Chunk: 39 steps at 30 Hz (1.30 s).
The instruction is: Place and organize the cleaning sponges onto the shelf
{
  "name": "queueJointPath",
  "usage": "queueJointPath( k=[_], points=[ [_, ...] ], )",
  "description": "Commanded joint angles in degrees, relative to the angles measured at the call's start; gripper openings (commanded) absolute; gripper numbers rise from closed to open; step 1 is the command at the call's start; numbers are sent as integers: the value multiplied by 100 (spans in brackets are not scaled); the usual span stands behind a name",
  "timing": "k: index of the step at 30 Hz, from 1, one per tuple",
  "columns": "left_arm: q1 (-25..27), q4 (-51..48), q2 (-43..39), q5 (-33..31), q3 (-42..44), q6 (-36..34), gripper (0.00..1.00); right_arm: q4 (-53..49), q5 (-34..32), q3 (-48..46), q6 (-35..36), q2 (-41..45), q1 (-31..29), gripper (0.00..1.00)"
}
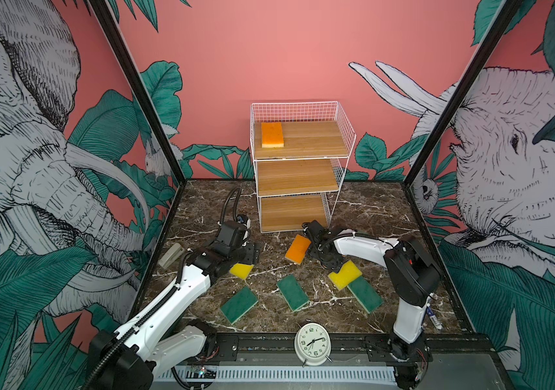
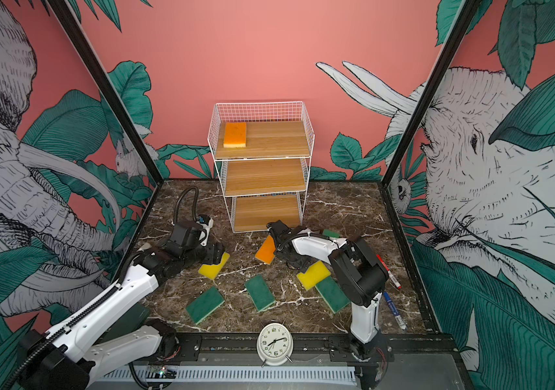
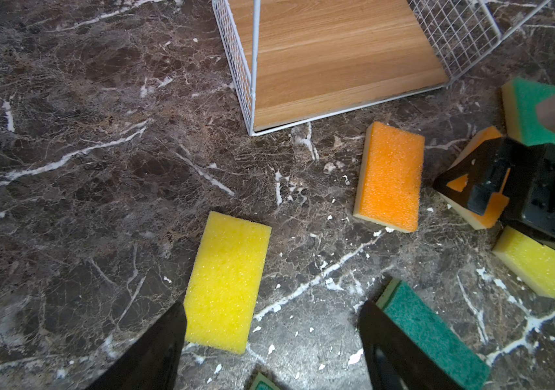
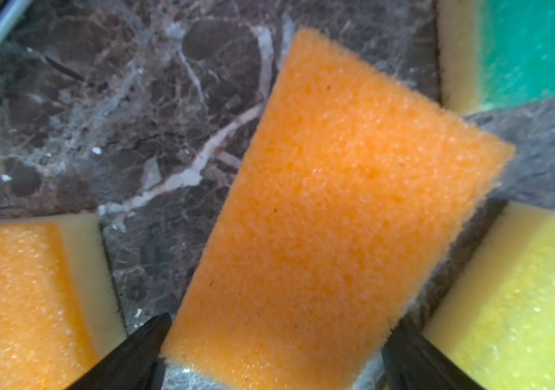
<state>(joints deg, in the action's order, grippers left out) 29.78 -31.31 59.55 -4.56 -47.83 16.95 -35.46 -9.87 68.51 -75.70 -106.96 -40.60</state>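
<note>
Where dark marble desk (image 1: 370,216) meets pink back wall (image 1: 286,50), white wire-mesh shelf with wooden boards (image 1: 298,177) stands, orange rectangular foam sponge (image 1: 272,134) on top tier, left side. Left hand (image 3: 272,307) open, empty, over yellow rectangular foam sponge (image 3: 228,280) on desk. Right hand (image 4: 282,320) spread wide, gripping second orange sponge (image 4: 330,202), tilted up off desk.

Bright, even, diffuse light fills both top views; shadows on the dark marble bench (image 1: 363,209) are soft and faint. The wide lens stretches the side walls (image 1: 16,169) toward the corners. The left wrist view is sharp, with a pale sheen on the bench. The right wrist view is soft: a close orange sponge (image 4: 336,209) has fuzzy edges.
</note>
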Motion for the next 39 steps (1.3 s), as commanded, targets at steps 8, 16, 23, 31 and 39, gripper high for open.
queueJointPath(
  k=[8,16,23,31,39],
  points=[
    [-34,-18,-184,57,-52,170,81,-14,316,-60,1439,-129,168,92],
    [-34,-90,-261,42,-61,230,81,-181,-177,-166,1890,153,293,86],
    [-33,-153,-235,32,-138,167,81,-22,26,-126,1596,152,316,93],
    [-34,-260,-215,-45,-219,-36,81,163,295,-117,868,31,314,94],
    [-44,-113,-83,95,-160,-124,82,21,-14,-10,436,176,310,94]
  ],
)
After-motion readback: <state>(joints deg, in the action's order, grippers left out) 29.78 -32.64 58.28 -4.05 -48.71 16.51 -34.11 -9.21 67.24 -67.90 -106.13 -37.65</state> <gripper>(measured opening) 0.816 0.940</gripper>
